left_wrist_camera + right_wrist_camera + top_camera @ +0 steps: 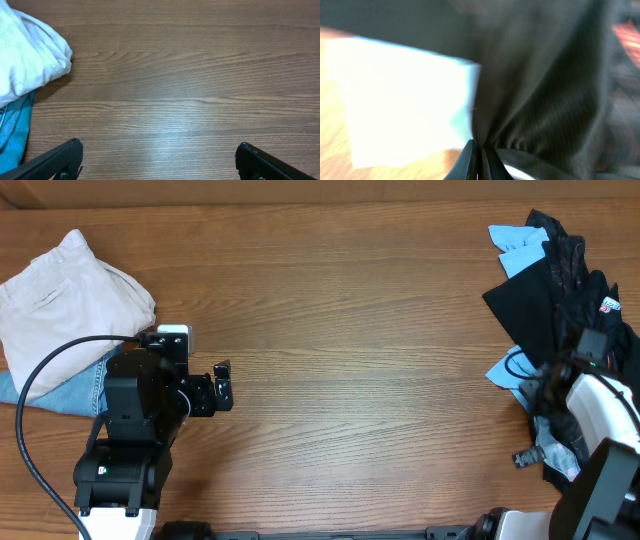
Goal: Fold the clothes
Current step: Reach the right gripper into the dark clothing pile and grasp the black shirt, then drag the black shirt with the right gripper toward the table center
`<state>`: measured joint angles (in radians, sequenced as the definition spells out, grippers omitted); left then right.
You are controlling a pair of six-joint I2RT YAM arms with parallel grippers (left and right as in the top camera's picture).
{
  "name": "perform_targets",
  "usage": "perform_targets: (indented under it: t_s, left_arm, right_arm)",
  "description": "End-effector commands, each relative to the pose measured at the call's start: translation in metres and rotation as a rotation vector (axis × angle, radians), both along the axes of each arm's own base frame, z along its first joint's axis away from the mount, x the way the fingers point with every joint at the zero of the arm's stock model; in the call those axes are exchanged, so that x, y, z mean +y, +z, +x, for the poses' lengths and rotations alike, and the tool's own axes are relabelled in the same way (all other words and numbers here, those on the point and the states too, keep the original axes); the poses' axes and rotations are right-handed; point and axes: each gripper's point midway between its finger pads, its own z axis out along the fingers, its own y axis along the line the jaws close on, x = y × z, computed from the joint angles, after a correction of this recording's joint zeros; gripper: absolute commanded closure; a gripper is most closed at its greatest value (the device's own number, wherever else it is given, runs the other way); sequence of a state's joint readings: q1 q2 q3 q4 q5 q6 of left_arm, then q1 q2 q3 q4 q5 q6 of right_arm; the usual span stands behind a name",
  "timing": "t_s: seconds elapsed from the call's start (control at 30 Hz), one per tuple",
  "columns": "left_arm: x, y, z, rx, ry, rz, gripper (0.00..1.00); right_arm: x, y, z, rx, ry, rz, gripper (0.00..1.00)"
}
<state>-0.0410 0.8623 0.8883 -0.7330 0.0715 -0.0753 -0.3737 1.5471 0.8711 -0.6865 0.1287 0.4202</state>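
Gripping, right arm: right gripper (479, 150) has its jaws pressed together on a fold of black fabric (545, 100), which bunches into pleats at the fingertips; wrist view is blurred, so I cannot tell which black garment this is.
Right arm, position: reaches in from 4 o'clock, its head down in the heap at 3 o'clock; the overhead view hides the fingers.
Clothes: the clothes (560, 280) lie in a loose unfolded heap at the table's 3 o'clock edge.
Heap, contents: black jersey (572, 260) with thin lines and a small white/red logo on top; light-blue garment (520, 245) pokes out at the heap's 11 o'clock and again at its 8 o'clock.
Right wrist view: light-blue cloth fills the 9 o'clock side, just beside the pinched fold.
Left gripper: left gripper (222, 387) stands wide apart, nothing between the fingers, above bare wood at 8 o'clock.
Other items: cream garment (70, 300) at 9 o'clock, lying on blue denim (75, 395); both well apart from the heap.
Table: wooden table (360, 330), bare across the middle.
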Motion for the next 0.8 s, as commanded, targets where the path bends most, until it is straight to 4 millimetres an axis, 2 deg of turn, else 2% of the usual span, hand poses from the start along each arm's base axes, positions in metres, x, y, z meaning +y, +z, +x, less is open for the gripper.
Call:
perform_targets:
  t_s: [0.0, 0.17, 0.27, 0.3, 0.37, 0.5, 0.6, 0.7, 0.77]
  left_arm:
    - [0.001, 0.014, 0.003, -0.038, -0.007, 0.006, 0.0]
    - [0.001, 0.012, 0.004, -0.033, -0.007, 0.006, 0.0]
    - [0.001, 0.011, 0.004, -0.029, -0.007, 0.006, 0.0]
    - [0.001, 0.011, 0.004, -0.027, -0.007, 0.006, 0.0]
    - [0.001, 0.011, 0.004, -0.027, -0.007, 0.006, 0.0]
    - [0.001, 0.011, 0.004, -0.027, -0.007, 0.006, 0.0]
    - [0.001, 0.011, 0.004, -0.027, -0.007, 0.006, 0.0]
    - [0.001, 0.011, 0.004, -0.027, -0.008, 0.006, 0.0]
    - [0.001, 0.011, 0.004, -0.027, -0.007, 0.006, 0.0]
  right_arm:
    - [0.049, 0.055, 0.051, -0.205, 0.249, 0.065, 0.96]
    - [0.136, 0.106, 0.076, -0.347, 0.54, 0.042, 0.96]
    - [0.194, 0.122, 0.082, -0.423, 0.702, 0.054, 0.96]
    - [0.223, 0.127, 0.082, -0.454, 0.776, 0.066, 0.96]
    - [0.262, 0.134, 0.081, -0.506, 0.873, 0.084, 0.96]
    - [0.316, 0.146, 0.084, -0.61, 0.987, 0.079, 0.96]
    - [0.348, 0.148, 0.088, -0.672, 1.042, 0.09, 0.96]
    - [0.373, 0.141, 0.096, -0.713, 1.077, 0.105, 0.96]
    - [0.383, 0.13, 0.099, -0.71, 1.091, 0.112, 0.95]
